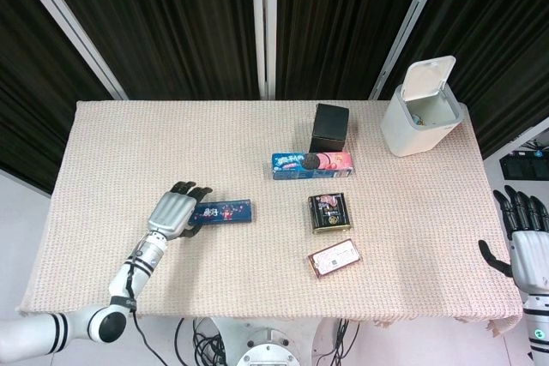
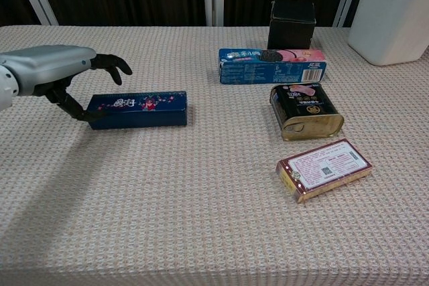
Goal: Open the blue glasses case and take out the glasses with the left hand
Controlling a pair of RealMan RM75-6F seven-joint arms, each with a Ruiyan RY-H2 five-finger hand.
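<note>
Left robot hand (image 2: 50, 72) arches, fingers spread and holding nothing, over the left end of the closed blue glasses case (image 2: 137, 109) lying flat on the surface (image 2: 167, 212). I judge it rigid, light, smooth-sided; I would grip its long edges.

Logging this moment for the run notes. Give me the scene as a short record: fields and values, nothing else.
surface: table with woven beige cloth
blue case: closed, lying flat, left of centre
left hand: at the case's left end, fingers arched over it, thumb at the near long side; no grip shown
right hand: off the table's right edge, fingers spread, holding nothing
glasses: not visible
cookie box: behind the tin, on its long side
black box: behind the cookie box
tin: lying flat
small printed box: nearest the front edge
white bin: far right corner, lid up
</note>
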